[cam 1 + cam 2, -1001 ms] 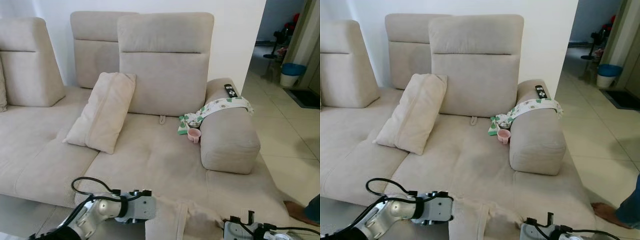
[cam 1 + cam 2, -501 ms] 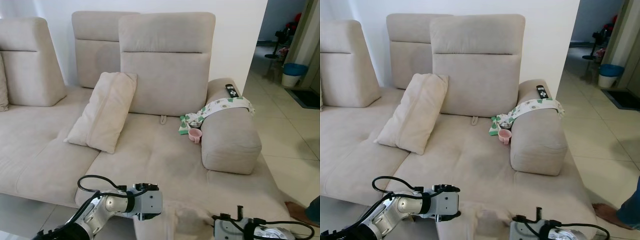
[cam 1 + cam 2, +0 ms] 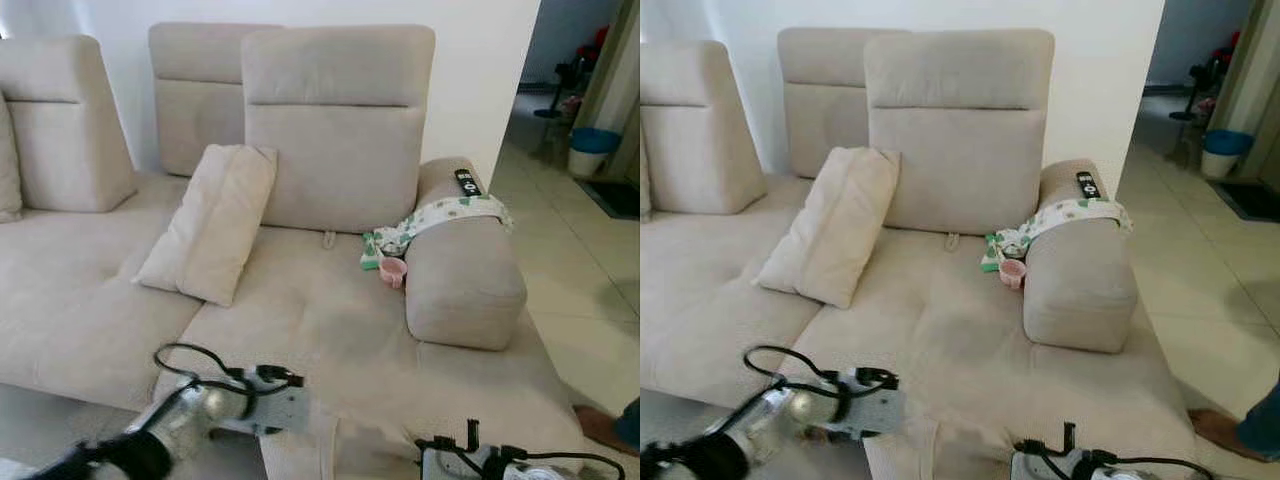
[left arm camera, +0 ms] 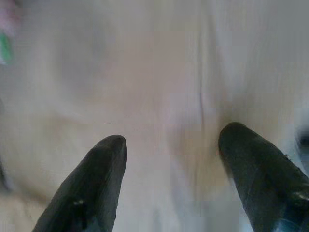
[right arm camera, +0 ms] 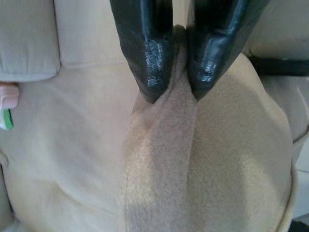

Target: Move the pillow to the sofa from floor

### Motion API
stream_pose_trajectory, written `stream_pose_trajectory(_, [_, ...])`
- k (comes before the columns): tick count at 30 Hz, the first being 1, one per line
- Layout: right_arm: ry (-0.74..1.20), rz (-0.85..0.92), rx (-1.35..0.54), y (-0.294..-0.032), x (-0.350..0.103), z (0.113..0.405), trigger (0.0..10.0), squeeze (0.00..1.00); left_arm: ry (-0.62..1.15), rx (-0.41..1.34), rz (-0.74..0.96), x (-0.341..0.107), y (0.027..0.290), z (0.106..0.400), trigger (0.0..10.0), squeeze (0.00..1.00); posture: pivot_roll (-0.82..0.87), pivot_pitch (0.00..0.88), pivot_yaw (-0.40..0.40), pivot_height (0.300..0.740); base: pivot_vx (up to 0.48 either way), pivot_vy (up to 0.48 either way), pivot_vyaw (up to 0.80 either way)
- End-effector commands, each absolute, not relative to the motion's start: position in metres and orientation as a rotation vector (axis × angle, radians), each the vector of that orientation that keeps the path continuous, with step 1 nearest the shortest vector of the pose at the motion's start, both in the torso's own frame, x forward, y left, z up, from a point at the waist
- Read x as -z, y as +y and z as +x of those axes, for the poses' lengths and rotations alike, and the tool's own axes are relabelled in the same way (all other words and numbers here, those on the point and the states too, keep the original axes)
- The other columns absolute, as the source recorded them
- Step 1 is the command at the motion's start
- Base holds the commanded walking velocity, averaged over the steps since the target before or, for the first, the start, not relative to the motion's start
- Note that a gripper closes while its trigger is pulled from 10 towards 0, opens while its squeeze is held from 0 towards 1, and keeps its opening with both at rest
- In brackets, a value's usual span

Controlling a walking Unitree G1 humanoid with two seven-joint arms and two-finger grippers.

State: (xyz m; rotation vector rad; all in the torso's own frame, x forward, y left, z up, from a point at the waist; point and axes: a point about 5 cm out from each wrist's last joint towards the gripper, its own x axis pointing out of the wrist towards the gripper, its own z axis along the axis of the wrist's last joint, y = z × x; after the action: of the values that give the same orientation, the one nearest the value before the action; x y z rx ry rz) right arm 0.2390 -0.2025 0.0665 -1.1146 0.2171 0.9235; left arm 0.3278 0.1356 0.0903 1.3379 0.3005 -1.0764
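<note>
I'm carrying the beige, soft suede-like fabric pillow (image 5: 193,159) at the front edge of the pale beige upholstered sofa (image 3: 330,320), and my right tool (image 5: 171,72) is clenching a pinched fold of its cover between both black fingers. The pillow is hanging just beyond those fingertips, its long seam running straight away from the tool toward the seat. My left tool (image 4: 169,159) is standing released, fingers spread wide with blurred beige cloth between and past them, not gripping anything that I can make out. In the head view the pillow's bulk (image 3: 330,440) is sitting between my two arms, closer to the right one, which is the arm doing the holding. The sofa seat is lying directly ahead of both tools and a little above the pillow, so I'm judging the coming move as a lift forward onto that cushion, right arm leading.
</note>
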Motion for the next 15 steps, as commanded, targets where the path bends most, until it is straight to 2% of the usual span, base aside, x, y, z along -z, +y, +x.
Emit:
stream_pose_trajectory(1, [0.224, -1.12, -0.916, -0.205, -0.07, 0.239, 0.0, 0.0, 0.423, 1.128, 1.4, -0.084, 0.153, 0.321, 10.0, 0.0, -0.03, 0.0, 0.039, 0.555, 0.0, 0.0, 0.0])
stream_pose_trajectory(10, [0.21, -1.115, -0.916, -0.199, -0.071, 0.242, 0.0, 0.0, 0.556, 1.259, 1.407, -0.081, 0.16, 0.309, 10.0, 0.0, -0.03, 0.0, 0.038, 0.555, 0.0, 0.0, 0.0])
stream_pose_trajectory(15, [0.213, -1.119, -0.909, -0.201, -0.072, 0.243, 0.0, 0.0, 0.542, 1.269, 1.392, -0.085, 0.157, 0.307, 10.0, 0.0, -0.03, 0.0, 0.04, 0.555, 0.0, 0.0, 0.0])
